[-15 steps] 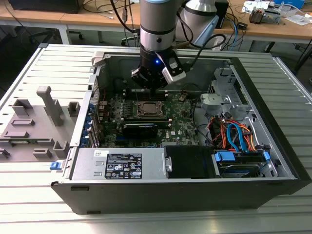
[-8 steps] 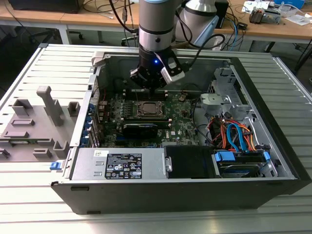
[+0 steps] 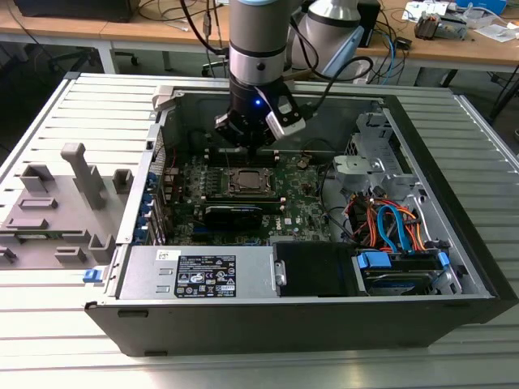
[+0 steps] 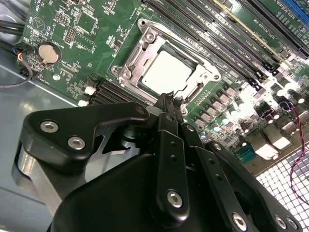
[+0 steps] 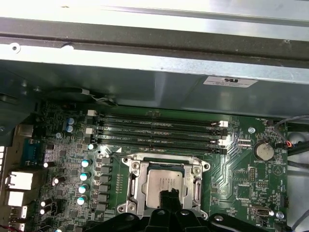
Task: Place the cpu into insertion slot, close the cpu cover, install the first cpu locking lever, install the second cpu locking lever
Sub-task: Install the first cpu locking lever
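Claw (image 3: 253, 146) hovers clenched, empty, over the insertion slot (image 3: 246, 181) in the exterior view. Second wrist view: cpu (image 4: 166, 73) seated, cpu cover (image 4: 145, 41) framing it (seemingly closed). First wrist view: fingertips at cpu's six o'clock; descend squarely.

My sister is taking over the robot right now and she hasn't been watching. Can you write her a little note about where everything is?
Gripper: jaws pinched together, holding nothing, tips just above the edge of the socket.
Chip: already lying flat in the socket on the green board, inside the open computer case.
Metal cover frame: looks down around the chip, silver top showing through its window.
Done: chip is in; cover seems closed.
Left: the locking levers. I cannot tell from these pictures whether either one is latched, so check both.
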Controlling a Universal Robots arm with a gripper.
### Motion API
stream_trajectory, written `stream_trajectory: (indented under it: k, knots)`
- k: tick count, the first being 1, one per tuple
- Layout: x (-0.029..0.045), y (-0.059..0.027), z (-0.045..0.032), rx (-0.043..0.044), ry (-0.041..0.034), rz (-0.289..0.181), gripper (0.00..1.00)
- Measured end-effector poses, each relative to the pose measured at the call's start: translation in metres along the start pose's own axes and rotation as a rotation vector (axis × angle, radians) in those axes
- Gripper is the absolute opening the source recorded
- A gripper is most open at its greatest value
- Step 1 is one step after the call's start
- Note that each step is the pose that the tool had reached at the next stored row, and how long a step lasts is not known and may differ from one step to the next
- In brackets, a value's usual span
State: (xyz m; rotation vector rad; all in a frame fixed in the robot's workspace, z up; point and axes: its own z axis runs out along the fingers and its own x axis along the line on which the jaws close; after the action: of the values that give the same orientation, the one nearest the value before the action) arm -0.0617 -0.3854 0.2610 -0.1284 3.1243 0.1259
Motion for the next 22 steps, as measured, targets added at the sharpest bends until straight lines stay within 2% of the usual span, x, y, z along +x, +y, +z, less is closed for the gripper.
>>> stream_trajectory:
  k: [22]
  knots:
    - [0.0065,0.0005,-0.0001,0.0,0.0,0.0,0.11]
